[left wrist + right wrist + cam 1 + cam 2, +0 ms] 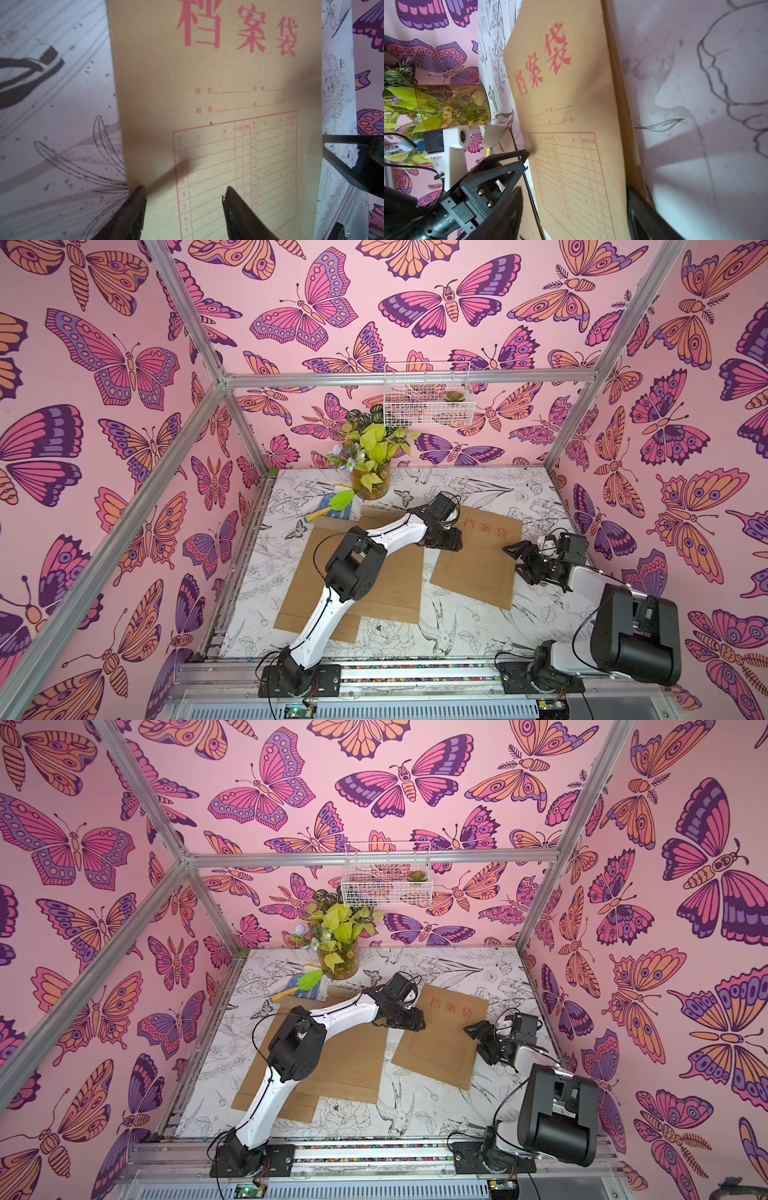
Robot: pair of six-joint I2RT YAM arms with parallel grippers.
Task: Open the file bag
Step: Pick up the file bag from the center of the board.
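Floral tabletop (519, 489); file bag (207, 83) row numbers readable, wrist views only.

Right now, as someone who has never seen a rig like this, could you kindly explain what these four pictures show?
This is a robot with a left arm and a right arm at the near edge of a table. Two pictures come from one overhead stereo camera and show nearly the same scene; the other two come from a camera on each wrist, looking along its end effector. On the table lie a brown file bag with red characters, more brown envelopes under the left arm, and a vase of plants. The left end effector is at one side of the file bag, the right end effector at the opposite side. Both stand open; nothing is gripped yet.
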